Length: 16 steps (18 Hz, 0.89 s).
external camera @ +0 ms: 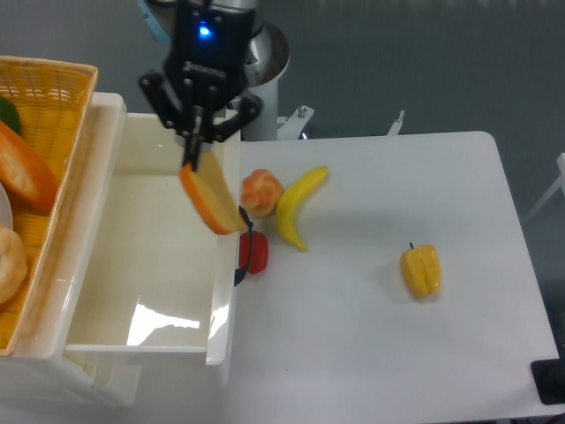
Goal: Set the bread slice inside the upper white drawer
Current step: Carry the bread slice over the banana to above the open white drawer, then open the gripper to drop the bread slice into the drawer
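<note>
While the gripper [192, 150] pinches the bread slice [213, 201] by its top, it hangs tilted over the upper white drawer [132, 265]'s right wall

The upper white drawer [150, 256] looks like glossy plastic (light glares at its 6 o'clock); the basket [48, 97] is woven yellow wicker; the table [397, 353] looks matt, smooth.

White rectangular bench [371, 353] carries: curved yellow banana [298, 208], orange-brown round pastry piece [261, 191], small red item [257, 253], yellow bell pepper [421, 270] well apart.
</note>
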Tool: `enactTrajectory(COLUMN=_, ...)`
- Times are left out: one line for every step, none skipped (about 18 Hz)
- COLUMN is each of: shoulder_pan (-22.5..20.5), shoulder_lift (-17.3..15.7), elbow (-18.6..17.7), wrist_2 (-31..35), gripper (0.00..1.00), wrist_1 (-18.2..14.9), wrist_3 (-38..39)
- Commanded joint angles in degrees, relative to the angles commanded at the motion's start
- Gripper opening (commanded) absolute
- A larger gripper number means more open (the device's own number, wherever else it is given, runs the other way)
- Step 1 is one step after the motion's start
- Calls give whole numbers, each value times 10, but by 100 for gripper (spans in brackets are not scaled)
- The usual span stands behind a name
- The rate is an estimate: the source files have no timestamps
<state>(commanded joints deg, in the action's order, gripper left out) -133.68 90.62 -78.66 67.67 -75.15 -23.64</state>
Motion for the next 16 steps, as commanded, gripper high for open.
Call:
enactTrajectory(shoulder_pan=5, shoulder_lift=-3, elbow=-4, wrist_2=0, gripper=0, wrist_1=1, wrist_3=0)
enactTrajectory(shoulder_pan=11, shoulder_lift=-3, elbow=-7, wrist_2=0, gripper=0, wrist_1=1, wrist_3=0)
enactTrajectory(shoulder_pan=11, shoulder_lift=-3, elbow=-12, wrist_2=1, gripper=0, wrist_1=1, wrist_3=-1)
enactTrajectory(shoulder_pan=11, shoulder_lift=-4, elbow=-19, wrist_2=2, gripper=0, wrist_1=2, wrist_3=-3)
enactTrajectory(shoulder_pan=12, shoulder_lift=-4, elbow=-25, wrist_2=2, gripper=0, wrist_1=7, wrist_3=-4)
enactTrajectory(shoulder_pan=16, shoulder_lift=-4, elbow=-32, wrist_2=4, gripper=0, wrist_1=14, wrist_3=-4)
enactTrajectory(shoulder_pan=18, shoulder_lift=-4, elbow=-37, wrist_2=5, gripper=5, wrist_1=18, wrist_3=-4)
enactTrajectory(shoulder_pan=19, shoulder_lift=-4, elbow=-40, wrist_2=5, gripper=12, wrist_1=19, wrist_3=-5)
enactTrajectory(shoulder_pan=19, shoulder_lift=-4, elbow=-44, wrist_2=6, gripper=20, wrist_1=20, wrist_3=-8)
enactTrajectory(shoulder_pan=19, shoulder_lift=-4, elbow=-45, wrist_2=7, gripper=29, wrist_1=21, wrist_3=-8)
enactTrajectory(shoulder_pan=19, shoulder_lift=-3, elbow=-46, wrist_2=7, gripper=48, wrist_1=23, wrist_3=-9)
enactTrajectory(shoulder_pan=19, shoulder_lift=0, elbow=-48, wrist_2=9, gripper=74, wrist_1=23, wrist_3=-10)
enactTrajectory(shoulder_pan=19, shoulder_lift=2, elbow=-50, wrist_2=16, gripper=100, wrist_1=25, wrist_3=-10)
enactTrajectory(shoulder_pan=20, shoulder_lift=3, elbow=-54, wrist_2=28, gripper=100, wrist_1=25, wrist_3=-10)
enactTrajectory(shoulder_pan=20, shoulder_lift=3, elbow=-57, wrist_2=33, gripper=100, wrist_1=25, wrist_3=-10)
enactTrajectory(shoulder_pan=20, shoulder_lift=4, elbow=-60, wrist_2=33, gripper=100, wrist_1=26, wrist_3=-11)
